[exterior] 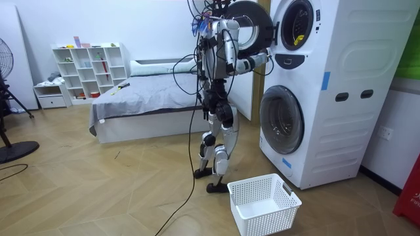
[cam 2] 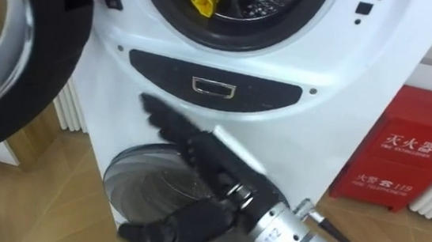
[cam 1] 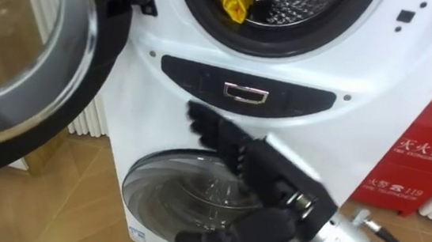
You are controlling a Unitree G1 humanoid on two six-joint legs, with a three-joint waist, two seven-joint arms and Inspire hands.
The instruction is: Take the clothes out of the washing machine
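The yellow cloth (cam 1: pixel 239 0) sits bunched at the front lip of the upper drum (cam 1: pixel 298 10) of the washing machine (cam 1: pixel 160 123), at 12 o'clock in the eye views. Part of it hangs over the dark seal, so we judge it the easiest piece to take first. The round door (cam 1: pixel 21 78) is swung wide to 9 o'clock, which leaves the mouth free for an arm. The right hand (cam 1: pixel 270 178) hovers at 5 o'clock, well below the cloth, in front of the lower door (cam 1: pixel 185 190) and under the dark panel (cam 1: pixel 244 92). Its fingers are straight and spread, pointing toward 11 o'clock, with the thumb apart below, and it holds nothing. We read that as a pre-reach pose, open so it can close on fabric once inside. The grasp is not yet begun; the hand would need to rise toward 12 and go in over the seal. Risk: the cloth is soft, so the fingers may catch only a fold. A red box (cam 1: pixel 427 157) stands at 3 o'clock beside the machine, out of the path. In the room view the robot stands upright facing the machine with that arm stretched to it. A white basket (exterior: pixel 262 203) waits on the floor (exterior: pixel 98 190) at 5 o'clock from its feet, likely where the clothes go.
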